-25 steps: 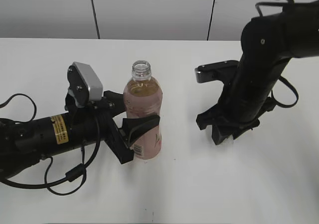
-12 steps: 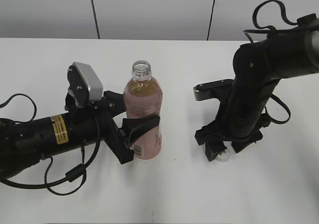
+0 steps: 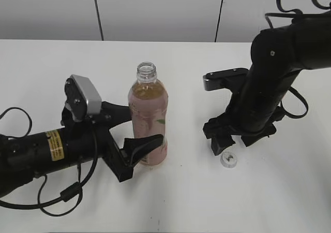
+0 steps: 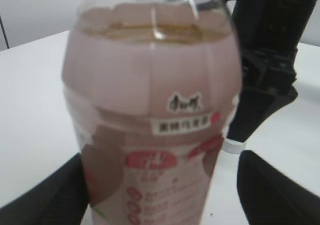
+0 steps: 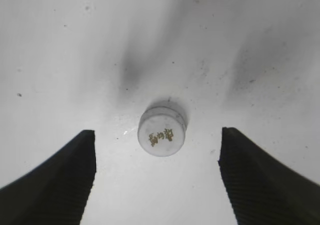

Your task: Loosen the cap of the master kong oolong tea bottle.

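The master kong oolong tea bottle (image 3: 148, 120) stands upright at mid-table, its neck open and bare. It fills the left wrist view (image 4: 150, 110). My left gripper (image 3: 137, 130) is open, one jaw on each side of the bottle's lower half, both clear of it (image 4: 160, 197). The cap (image 3: 228, 159) lies on the table to the bottle's right, top side up. My right gripper (image 3: 234, 143) hovers just above it, open and empty. In the right wrist view the cap (image 5: 162, 131) lies between and ahead of the jaws (image 5: 157, 180). The cap also shows behind the bottle (image 4: 232, 146).
The white table (image 3: 196, 202) ends at a grey panelled wall (image 3: 155, 10) behind. The left arm's cable (image 3: 62, 197) loops on the table at the front left. The right arm's bulk (image 3: 274, 62) stands over the right side.
My left gripper has opened off the bottle and drawn back a little to the left. My right gripper has let go of the cap and lifted, leaving it on the table.
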Available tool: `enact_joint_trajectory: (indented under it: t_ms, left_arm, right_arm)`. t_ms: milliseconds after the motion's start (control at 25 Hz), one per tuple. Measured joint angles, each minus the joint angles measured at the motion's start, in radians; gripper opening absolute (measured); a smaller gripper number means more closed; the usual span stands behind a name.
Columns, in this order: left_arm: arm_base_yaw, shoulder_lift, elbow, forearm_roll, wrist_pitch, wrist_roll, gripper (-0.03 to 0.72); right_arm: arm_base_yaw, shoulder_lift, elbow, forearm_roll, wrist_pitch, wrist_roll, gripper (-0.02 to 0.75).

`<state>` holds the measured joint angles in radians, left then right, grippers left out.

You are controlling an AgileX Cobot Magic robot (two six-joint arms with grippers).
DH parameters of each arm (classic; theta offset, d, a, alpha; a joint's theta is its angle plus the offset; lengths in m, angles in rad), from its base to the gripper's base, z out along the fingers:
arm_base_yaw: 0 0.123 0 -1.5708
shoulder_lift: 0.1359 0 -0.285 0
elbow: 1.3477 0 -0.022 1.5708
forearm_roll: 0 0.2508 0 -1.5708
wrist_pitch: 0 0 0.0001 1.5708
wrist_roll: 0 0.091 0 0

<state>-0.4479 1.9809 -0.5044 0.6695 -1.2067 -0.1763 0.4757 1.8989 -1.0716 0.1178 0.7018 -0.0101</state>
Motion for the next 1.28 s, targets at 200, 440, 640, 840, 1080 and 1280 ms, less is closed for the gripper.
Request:
enact_joint_trajectory:
  t_ms: [200, 440, 640, 840, 1080, 1280]
  left_arm:
    - [0.0, -0.003, 0.067, -0.052, -0.002, 0.0, 0.536]
    - [0.0, -0.063, 0.169, -0.136, 0.0, 0.021, 0.536]
    - [0.0, -0.196, 0.223, -0.225, 0.0, 0.063, 0.536]
    - [0.0, -0.396, 0.24, -0.355, 0.124, 0.051, 0.531]
    - [0.007, -0.665, 0.198, -0.444, 0.614, 0.029, 0.5]
    - [0.023, -0.835, 0.07, -0.541, 1.039, 0.023, 0.497]
  right_arm:
    - [0.0, -0.049, 0.0, 0.0, 0.015, 0.0, 0.578]
    - [0.0, -0.116, 0.0, -0.01, 0.031, 0.0, 0.578]
    - [0.0, -0.153, 0.001, -0.012, 0.072, 0.0, 0.578]
    - [0.0, -0.195, 0.005, -0.026, 0.137, 0.0, 0.578]
    - [0.0, -0.272, 0.055, -0.038, 0.167, 0.0, 0.578]
    - [0.0, -0.331, 0.09, -0.039, 0.18, 0.001, 0.578]
